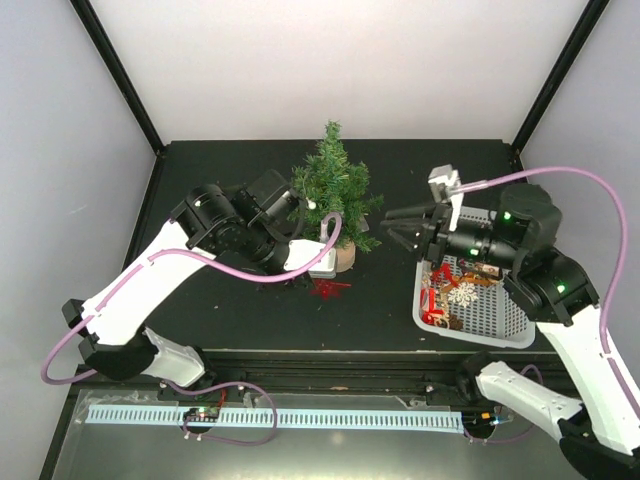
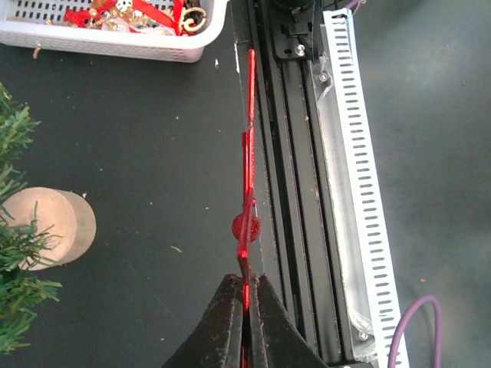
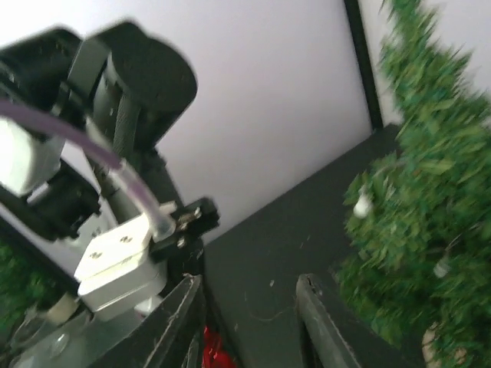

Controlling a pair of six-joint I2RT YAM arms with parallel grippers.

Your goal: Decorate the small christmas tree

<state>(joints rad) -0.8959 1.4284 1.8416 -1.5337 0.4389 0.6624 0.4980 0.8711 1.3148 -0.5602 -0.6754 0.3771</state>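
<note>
Left claw [image 2: 245,285] pinched tight on a thin red ornament [image 2: 247,192], which I see edge-on in the wrist view, running straight out from the fingertips with a small round boss partway along. From overhead, the ornament [image 1: 328,288] shows in front of the tree [image 1: 335,195]; I cannot tell whether it touches the worktop [image 1: 250,310]. The tree stands upright at mid-worktop towards the back, its round pale-wood base [image 2: 47,227] just to one side of the left claw in the wrist view, with green needles crowding that frame's edge.

Right claw [image 1: 390,226] hangs in the air beside the tree, jaws partly apart and holding nothing, pointed at the branches. Through its own camera I see the right claw [image 3: 249,310] with bare worktop between the fingers and the tree [image 3: 430,199] blurred just beyond, small white beads among the needles.

Behind the right claw, a white slotted basket [image 1: 470,338] holds a jumble of red, gold and white trimmings.
</note>
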